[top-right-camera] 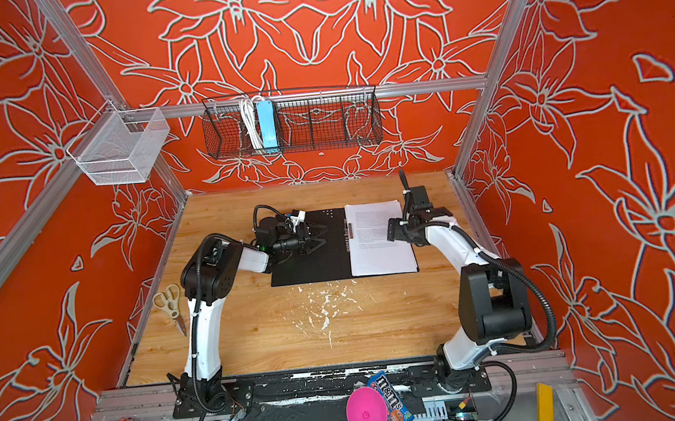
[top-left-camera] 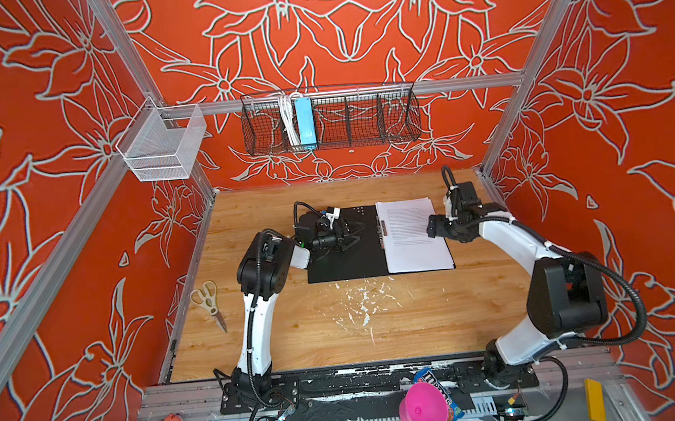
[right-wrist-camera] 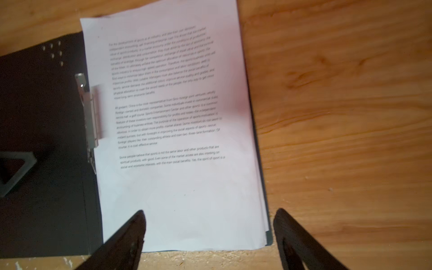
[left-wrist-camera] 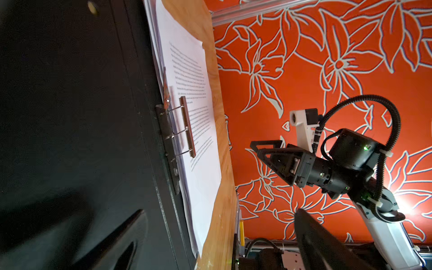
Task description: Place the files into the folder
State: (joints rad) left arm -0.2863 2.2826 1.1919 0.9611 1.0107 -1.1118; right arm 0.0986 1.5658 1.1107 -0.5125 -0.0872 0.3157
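Top views both give me the table (top-left-camera: 379, 328) with the folder (top-left-camera: 344, 263) lying open at its far middle, black inside up. The files (top-left-camera: 413, 240) sit as a stack on its right leaf, with their left edge at the spine and their far edge just past the folder's far edge. A sliver of black cover shows at the near right corner.

My left gripper (top-left-camera: 352, 234) hangs over the left leaf with its jaws spread and nothing between them. It does not touch the leaf. My right gripper (top-left-camera: 433, 226) is over the files' right edge. The right wrist view shows its fingers (right-wrist-camera: 131, 233) wide apart, holding nothing.

Scissors (top-left-camera: 209, 299) lie near the table's left edge, well apart from the folder. The clip (top-left-camera: 383, 228) has its bar across the files' left margin, by the spine.
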